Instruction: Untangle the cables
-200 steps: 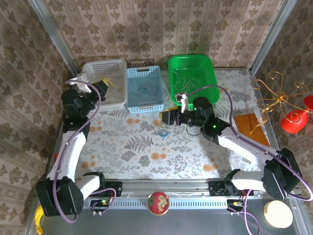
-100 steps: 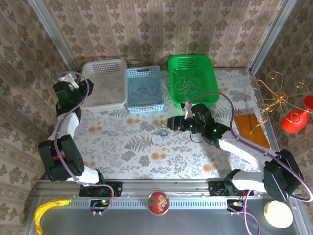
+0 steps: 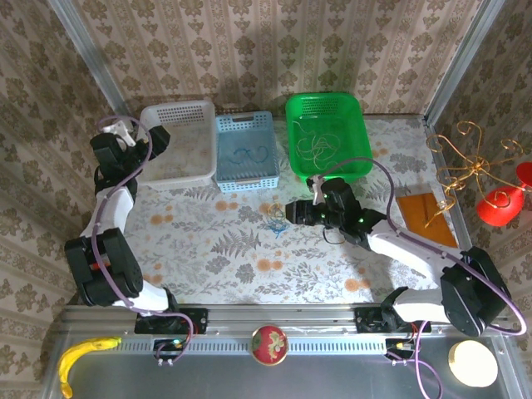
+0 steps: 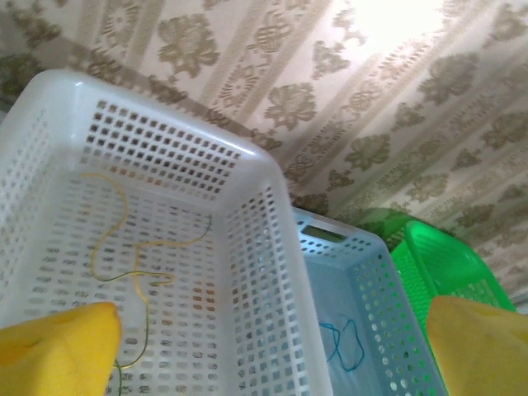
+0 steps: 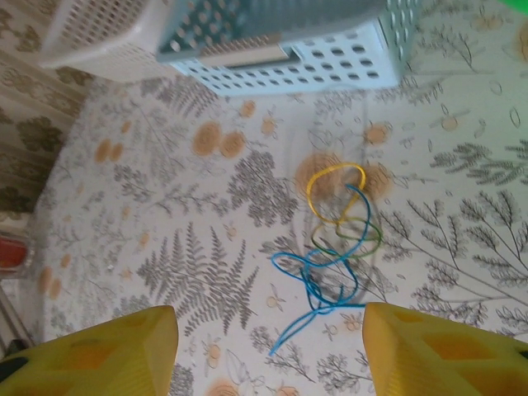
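Soft, even light fills the overhead view, with a faint shadow in front of the white basket (image 3: 177, 106). In the left wrist view glare burns out the wallpaper (image 4: 396, 16) at the top and the yellow fingertips (image 4: 58, 346) blur; the right wrist view looks pale and slightly soft

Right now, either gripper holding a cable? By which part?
Nothing held. Left gripper open at the white basket; right gripper open, cables lying loose on table.

2 white arms (image 3: 409, 248), purple cables (image 3: 96, 229), yellow fingers (image 5: 99, 351)
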`<control>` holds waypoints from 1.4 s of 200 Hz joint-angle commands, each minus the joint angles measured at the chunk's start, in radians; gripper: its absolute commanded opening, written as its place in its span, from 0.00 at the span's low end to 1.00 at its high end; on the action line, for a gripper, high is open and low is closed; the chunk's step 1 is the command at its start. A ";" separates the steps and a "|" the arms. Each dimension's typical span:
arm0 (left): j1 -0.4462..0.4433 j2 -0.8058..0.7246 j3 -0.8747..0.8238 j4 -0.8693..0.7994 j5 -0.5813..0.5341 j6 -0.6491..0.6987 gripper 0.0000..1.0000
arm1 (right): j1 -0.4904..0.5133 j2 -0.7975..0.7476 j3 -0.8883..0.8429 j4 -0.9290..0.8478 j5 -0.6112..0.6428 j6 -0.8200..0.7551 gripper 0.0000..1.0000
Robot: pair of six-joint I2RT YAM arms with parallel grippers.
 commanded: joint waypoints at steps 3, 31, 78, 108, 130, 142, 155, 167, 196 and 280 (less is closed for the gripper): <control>-0.055 -0.077 0.037 -0.053 0.050 0.002 1.00 | 0.009 0.047 0.054 -0.039 0.039 -0.024 0.62; -0.146 -0.157 -0.008 -0.107 0.038 -0.014 1.00 | 0.012 0.112 0.100 -0.062 0.055 -0.026 0.61; -0.338 -0.335 -0.190 -0.170 -0.105 -0.045 1.00 | 0.020 0.246 0.199 -0.109 0.086 -0.036 0.59; -0.388 -0.443 -0.333 -0.167 -0.202 -0.109 1.00 | 0.035 0.340 0.272 -0.133 0.114 -0.006 0.56; -0.391 -0.517 -0.402 -0.178 -0.256 -0.139 1.00 | 0.059 0.412 0.336 -0.163 0.139 0.019 0.53; -0.391 -0.550 -0.419 -0.192 -0.280 -0.143 1.00 | 0.075 0.451 0.374 -0.183 0.162 0.032 0.51; -0.390 -0.577 -0.426 -0.202 -0.295 -0.148 1.00 | 0.088 0.494 0.414 -0.212 0.187 0.052 0.48; -0.391 -0.595 -0.428 -0.208 -0.301 -0.152 1.00 | 0.097 0.527 0.445 -0.230 0.209 0.069 0.46; -0.391 -0.624 -0.428 -0.214 -0.308 -0.160 1.00 | 0.110 0.591 0.507 -0.278 0.259 0.103 0.44; -0.389 -0.642 -0.430 -0.204 -0.302 -0.166 1.00 | 0.111 0.686 0.591 -0.303 0.291 0.140 0.41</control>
